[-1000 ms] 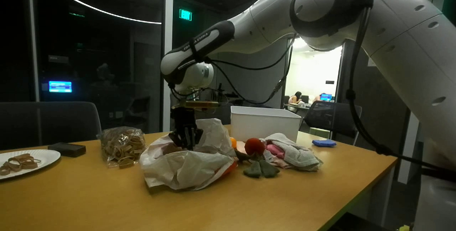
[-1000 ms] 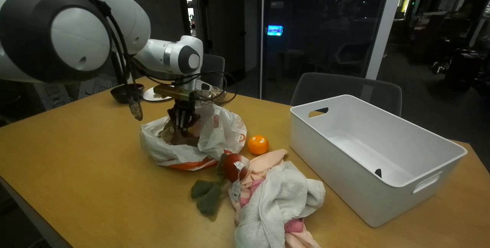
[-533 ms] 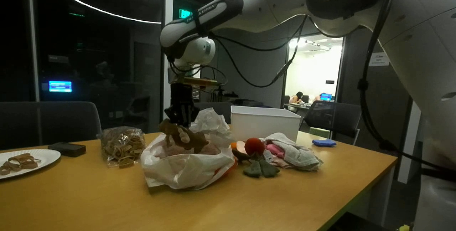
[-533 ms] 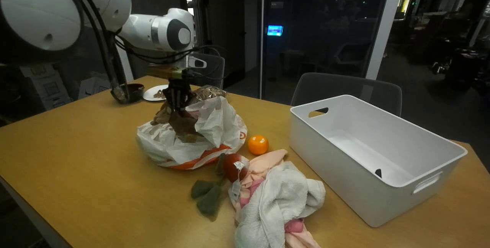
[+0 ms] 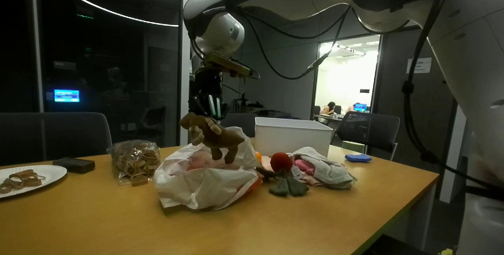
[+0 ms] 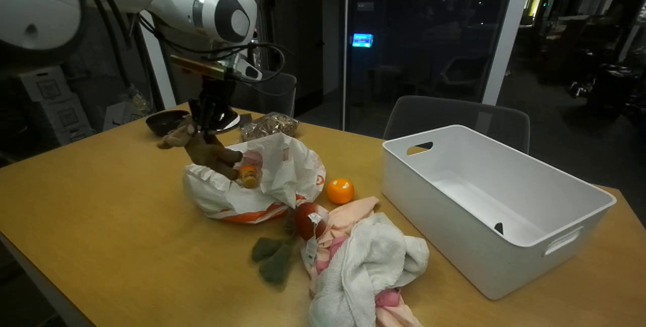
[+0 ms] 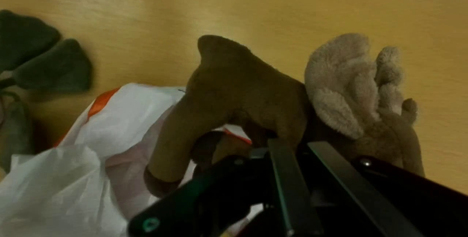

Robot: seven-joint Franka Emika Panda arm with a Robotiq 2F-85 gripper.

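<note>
My gripper (image 5: 210,114) is shut on a brown plush moose (image 5: 214,133) with pale antlers and holds it in the air above the bag. In the wrist view the fingertips (image 7: 294,145) pinch the moose's body (image 7: 234,83), antlers to the right, legs to the left. In an exterior view the gripper (image 6: 204,129) and the moose (image 6: 207,154) hang over the near-left rim of the bag. The white plastic bag (image 5: 201,190) lies open on the table. A small orange-yellow item (image 6: 249,176) and something pink (image 6: 252,158) show inside it; the rest is hidden.
A white bin (image 6: 444,241) stands beside an orange ball (image 6: 340,191). A red plush (image 6: 305,221) with green leaves and a heap of towels (image 6: 373,256) lie near the bag. A clear bag of tan loops (image 5: 136,162), a paper plate (image 5: 49,174) and a dark bowl (image 6: 164,122) stand farther off.
My gripper has risen out of the bag and lifted the moose clear of it. In an exterior view it has also shifted left. The bag's rim has moved slightly.
</note>
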